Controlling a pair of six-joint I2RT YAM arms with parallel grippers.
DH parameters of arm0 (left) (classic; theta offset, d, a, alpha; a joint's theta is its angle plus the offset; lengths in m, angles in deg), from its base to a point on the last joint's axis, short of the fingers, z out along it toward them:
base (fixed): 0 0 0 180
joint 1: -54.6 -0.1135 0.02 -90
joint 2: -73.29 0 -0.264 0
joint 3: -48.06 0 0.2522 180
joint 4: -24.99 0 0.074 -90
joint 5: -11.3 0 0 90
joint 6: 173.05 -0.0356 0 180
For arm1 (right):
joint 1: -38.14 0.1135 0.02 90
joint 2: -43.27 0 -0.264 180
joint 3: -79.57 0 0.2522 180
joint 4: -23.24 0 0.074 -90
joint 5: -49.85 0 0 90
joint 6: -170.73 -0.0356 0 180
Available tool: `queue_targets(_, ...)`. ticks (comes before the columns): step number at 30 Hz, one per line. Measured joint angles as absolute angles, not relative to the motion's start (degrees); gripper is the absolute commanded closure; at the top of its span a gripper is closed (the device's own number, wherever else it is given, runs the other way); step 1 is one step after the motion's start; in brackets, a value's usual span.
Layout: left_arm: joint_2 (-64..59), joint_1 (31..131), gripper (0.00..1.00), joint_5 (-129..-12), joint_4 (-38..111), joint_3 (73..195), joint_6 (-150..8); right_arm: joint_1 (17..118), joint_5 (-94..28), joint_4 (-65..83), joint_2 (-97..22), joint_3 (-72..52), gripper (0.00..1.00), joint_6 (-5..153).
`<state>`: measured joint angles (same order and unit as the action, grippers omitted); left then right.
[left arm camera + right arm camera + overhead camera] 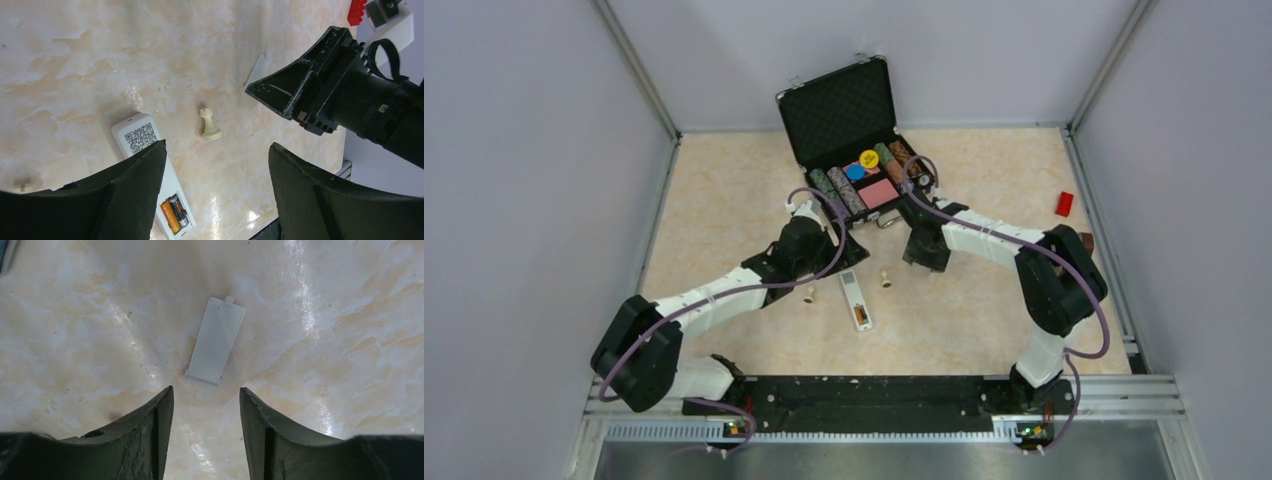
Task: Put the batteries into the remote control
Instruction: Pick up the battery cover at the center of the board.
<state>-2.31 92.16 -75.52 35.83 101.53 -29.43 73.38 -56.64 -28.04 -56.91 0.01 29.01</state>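
The remote control [855, 297] is a slim white bar lying on the table between the arms. In the left wrist view the remote control [142, 142] shows a QR label and an open slot. Both batteries sit side by side in that slot, the copper-orange one [169, 216] and the blackish one [178, 210]. My left gripper [217, 145] is open and empty above the remote's far end [848, 250]. My right gripper [206, 388] is open and empty, just short of a flat white battery cover [216, 340] lying on the table.
A cream peg [210, 125] stands right of the remote, and a second [810, 294] stands left of it. The open black chip case [854, 130] stands at the back behind both grippers. A red brick [1064, 203] lies at the far right. My right gripper [300, 90] is close to the left one.
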Motion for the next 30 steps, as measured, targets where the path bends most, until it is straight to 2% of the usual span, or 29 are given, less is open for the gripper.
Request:
queue_targets(21,-2.6,91.4,0.21,-77.1,35.8,102.2,-31.8,74.7,-60.3,-31.6,-61.7,-2.4,0.56,16.2)
queue_targets(30,-2.6,91.3,0.22,-78.4,35.8,102.2,-32.1,74.7,-60.7,-32.6,-62.4,-3.3,0.69,15.5)
